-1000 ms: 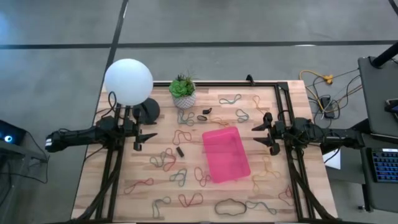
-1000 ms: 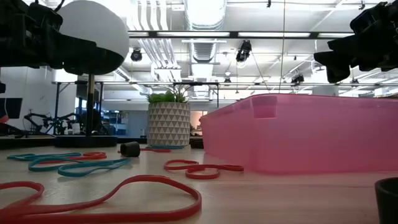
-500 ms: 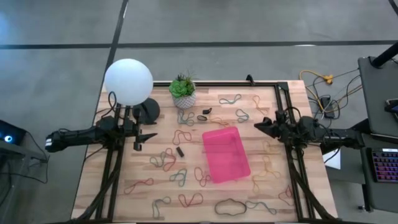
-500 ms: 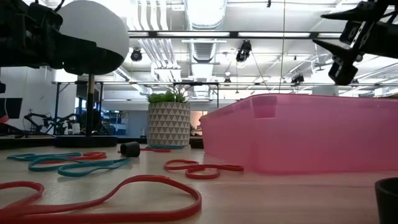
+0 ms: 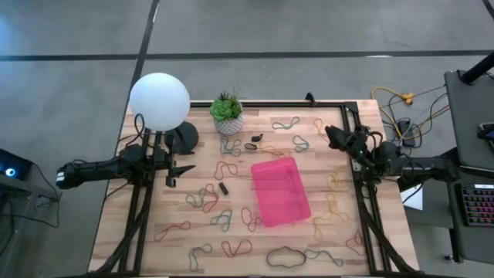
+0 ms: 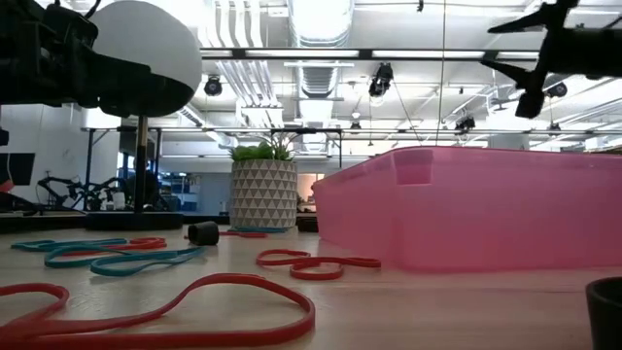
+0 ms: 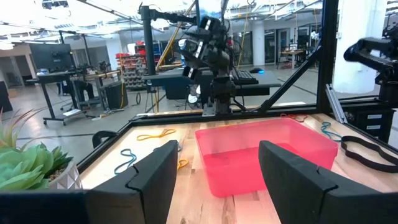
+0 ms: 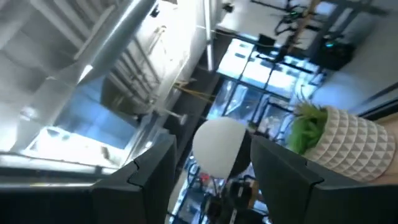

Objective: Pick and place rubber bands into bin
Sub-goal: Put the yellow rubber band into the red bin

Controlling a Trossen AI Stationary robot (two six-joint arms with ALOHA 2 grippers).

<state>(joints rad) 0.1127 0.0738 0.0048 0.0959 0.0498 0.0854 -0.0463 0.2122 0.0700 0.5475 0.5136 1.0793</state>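
Observation:
The pink bin (image 5: pixel 280 191) stands on the wooden table a little right of centre; it also shows in the low view (image 6: pixel 486 219) and the left wrist view (image 7: pixel 261 152). Many rubber bands lie loose on the table around it, such as a red one (image 5: pixel 237 248), a black one (image 5: pixel 285 255), a yellow one (image 5: pixel 336 181) and a teal one (image 6: pixel 117 258). My left gripper (image 5: pixel 181 170) is open and empty above the table's left side, pointing at the bin. My right gripper (image 5: pixel 332 137) is open and empty above the table's far right part, clear of the bin.
A white plant pot (image 5: pixel 228 120) stands at the far edge. A lamp with a white globe (image 5: pixel 160 100) and a black base (image 5: pixel 183 137) stands at the far left. A small black piece (image 5: pixel 224 188) lies left of the bin. Black frame rails (image 5: pixel 356 131) run along both sides.
My right gripper has swung from beside the bin's right side toward the table's far edge and a little up, turning about as it goes; it stays open and empty. The bin and the bands have kept still.

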